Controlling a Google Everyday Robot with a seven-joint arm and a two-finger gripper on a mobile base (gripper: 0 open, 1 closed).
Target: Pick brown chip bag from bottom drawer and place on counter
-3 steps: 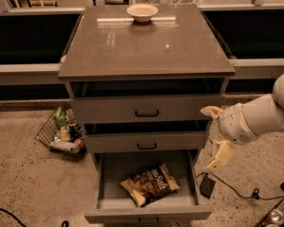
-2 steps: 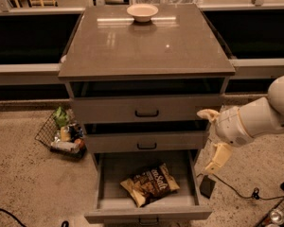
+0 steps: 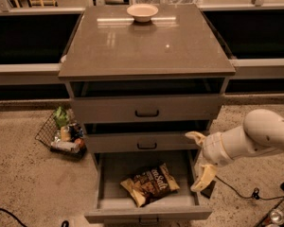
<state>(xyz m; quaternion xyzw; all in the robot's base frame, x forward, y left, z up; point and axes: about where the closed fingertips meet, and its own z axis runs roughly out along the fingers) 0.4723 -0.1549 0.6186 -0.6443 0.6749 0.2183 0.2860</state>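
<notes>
The brown chip bag [image 3: 150,184] lies flat in the open bottom drawer [image 3: 146,211], a little right of its middle. My gripper [image 3: 199,159] is at the drawer's right side, level with the middle drawer's right end, above and to the right of the bag. Its two pale fingers [image 3: 203,177] stand wide apart, one above the other, holding nothing. The counter [image 3: 146,44] is the glossy grey-brown cabinet slab above the three drawers.
A pale bowl [image 3: 142,12] stands at the back centre of the counter. A wire basket [image 3: 61,135] with packets and bottles sits on the floor left of the cabinet. A black cable [image 3: 246,194] and a can [image 3: 276,216] lie on the floor at the right.
My arm and gripper have shifted down and slightly left, toward the cabinet. The bag and drawers have not moved.
</notes>
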